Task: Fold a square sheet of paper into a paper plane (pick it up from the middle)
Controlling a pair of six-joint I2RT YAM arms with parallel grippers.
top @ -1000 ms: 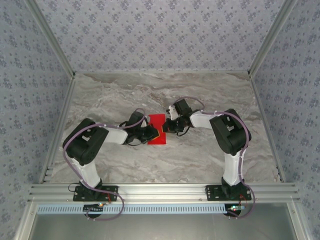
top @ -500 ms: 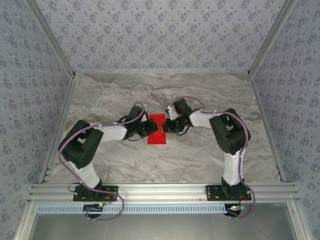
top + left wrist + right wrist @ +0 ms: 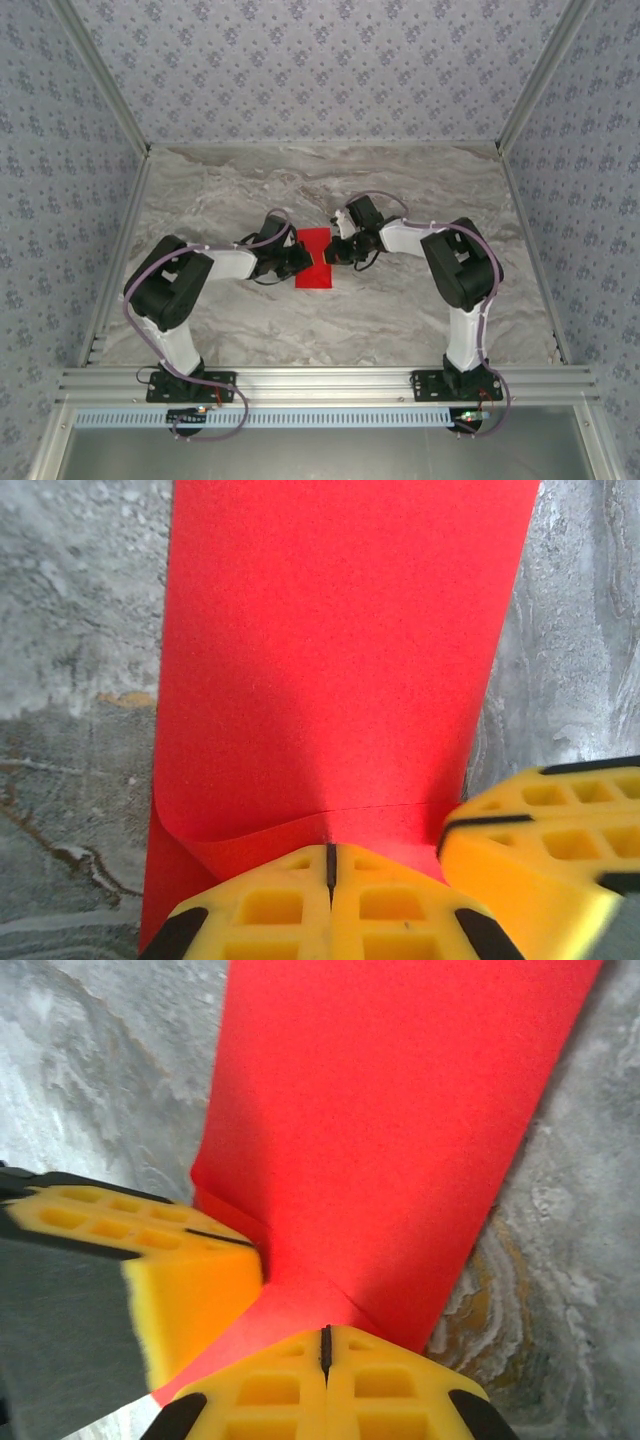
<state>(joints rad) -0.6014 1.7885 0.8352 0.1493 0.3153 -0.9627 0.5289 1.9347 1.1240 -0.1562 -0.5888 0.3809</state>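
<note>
Pinching the red sheet (image 3: 313, 264) (both jaws together)

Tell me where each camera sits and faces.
Top external: above and behind the bases, looking down at the marble table; both arms meet at the red paper.
Left wrist: on the left arm, looking past its shut jaws onto the paper.
Right wrist: the same from the right arm.
Both wrist views catch the other arm's jaws.
</note>
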